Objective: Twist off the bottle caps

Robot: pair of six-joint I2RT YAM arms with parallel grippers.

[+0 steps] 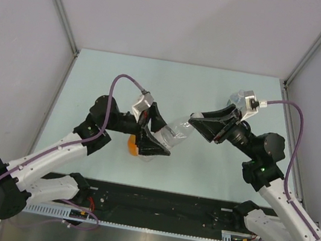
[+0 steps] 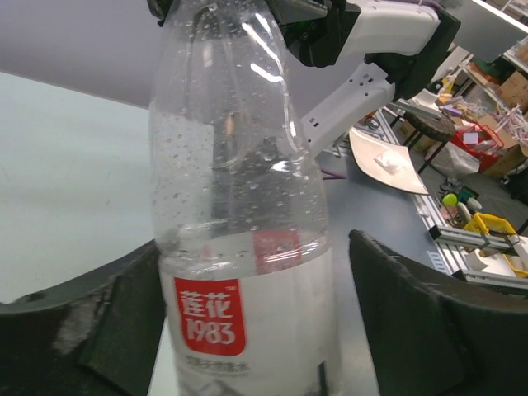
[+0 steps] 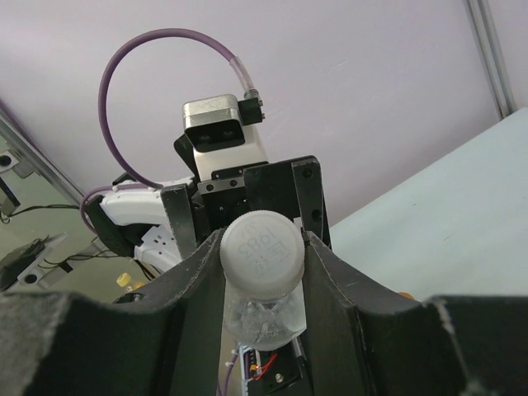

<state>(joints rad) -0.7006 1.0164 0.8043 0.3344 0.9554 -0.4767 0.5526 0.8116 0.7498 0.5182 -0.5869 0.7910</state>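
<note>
My right fingers (image 3: pixel 202 276) are clamped on the white cap (image 3: pixel 262 247) of the bottle (image 2: pixel 239 206), which is tilted in the air above the table (image 1: pixel 124 78). My left fingers (image 2: pixel 404 305) stand apart around its body, with a gap on one side.

**Bottle spanned between two grippers above the table's middle**

The bottle (image 1: pixel 173 133) is held aslant over the middle of the table (image 1: pixel 125 72), with its base to the left and its cap (image 3: pixel 262 252) to the right. The base end is flanked by the left gripper (image 1: pixel 157 133), with a gap left on one side. The cap is pinched in the right gripper (image 1: pixel 199 125). A second bottle (image 1: pixel 133 147) is seen just left of the left gripper, partly hidden by it. A third bottle (image 1: pixel 237 99) is placed behind the right wrist.
</note>
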